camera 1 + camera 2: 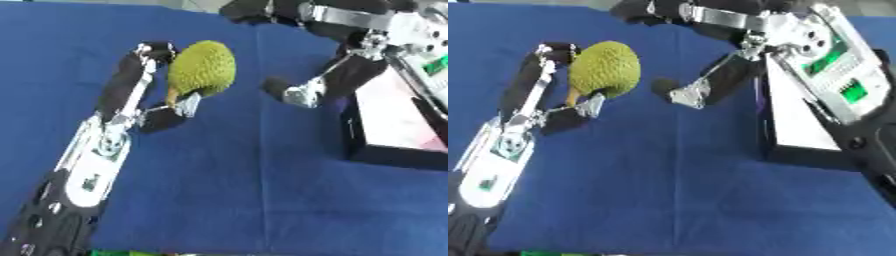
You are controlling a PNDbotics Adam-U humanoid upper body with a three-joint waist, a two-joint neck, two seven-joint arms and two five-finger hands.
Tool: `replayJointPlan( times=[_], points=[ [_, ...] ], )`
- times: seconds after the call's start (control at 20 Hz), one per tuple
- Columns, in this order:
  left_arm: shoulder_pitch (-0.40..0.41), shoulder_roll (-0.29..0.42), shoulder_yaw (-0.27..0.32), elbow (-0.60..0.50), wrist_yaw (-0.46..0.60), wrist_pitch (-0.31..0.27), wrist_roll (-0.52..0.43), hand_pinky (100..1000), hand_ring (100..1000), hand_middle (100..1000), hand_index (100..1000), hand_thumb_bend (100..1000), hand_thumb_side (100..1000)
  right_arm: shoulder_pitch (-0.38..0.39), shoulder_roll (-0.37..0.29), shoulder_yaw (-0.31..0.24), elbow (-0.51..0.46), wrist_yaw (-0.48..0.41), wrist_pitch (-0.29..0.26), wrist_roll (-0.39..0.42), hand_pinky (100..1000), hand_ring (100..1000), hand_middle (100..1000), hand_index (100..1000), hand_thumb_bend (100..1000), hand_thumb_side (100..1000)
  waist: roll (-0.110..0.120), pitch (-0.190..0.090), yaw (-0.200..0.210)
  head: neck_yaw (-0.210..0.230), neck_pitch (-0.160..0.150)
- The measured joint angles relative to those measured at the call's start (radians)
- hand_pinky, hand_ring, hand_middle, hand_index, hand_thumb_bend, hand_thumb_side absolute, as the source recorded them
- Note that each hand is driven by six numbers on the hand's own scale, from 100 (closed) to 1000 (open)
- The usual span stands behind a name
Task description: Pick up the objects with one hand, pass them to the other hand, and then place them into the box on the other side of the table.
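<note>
A green bumpy durian-like fruit (203,68) is held above the blue cloth in my left hand (147,95), whose fingers curve over its top and whose thumb presses its underside. My right hand (710,85) reaches in from the upper right with fingers extended toward the fruit, a short gap away and touching nothing. A black box with a pale inside (395,112) lies at the right edge under my right arm.
A blue cloth (245,190) covers the whole table. A fold line runs down its middle. Something green shows at the bottom edge (114,252).
</note>
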Motion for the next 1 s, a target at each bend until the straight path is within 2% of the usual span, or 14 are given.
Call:
replayJointPlan(
  times=[0.35,0.8,0.95,1.0],
  points=[
    [-0.014,-0.021,-0.023,0.0,-0.018,-0.034,0.011,773,509,401,544,100,229,-0.016,0.039,0.027,0.081,0.069,-0.013,0.016,1000,1000,1000,1000,150,106,-0.006,0.007,0.022,-0.021,-0.001],
    [-0.031,-0.035,-0.038,-0.005,-0.004,-0.059,0.028,774,508,400,542,100,237,-0.023,0.076,0.054,0.154,0.143,-0.05,0.061,1000,1000,1000,1000,181,120,-0.013,0.012,0.042,-0.034,-0.001],
    [-0.035,-0.036,-0.044,-0.009,0.004,-0.07,0.028,774,508,399,541,100,236,-0.027,0.085,0.06,0.171,0.164,-0.064,0.069,1000,1000,1000,1000,124,100,-0.017,0.012,0.047,-0.038,-0.001],
    [-0.035,-0.036,-0.045,-0.009,0.007,-0.073,0.028,774,508,399,541,100,238,-0.027,0.086,0.062,0.176,0.166,-0.065,0.069,1000,1000,968,1000,100,100,-0.018,0.012,0.047,-0.039,-0.001]
  ],
)
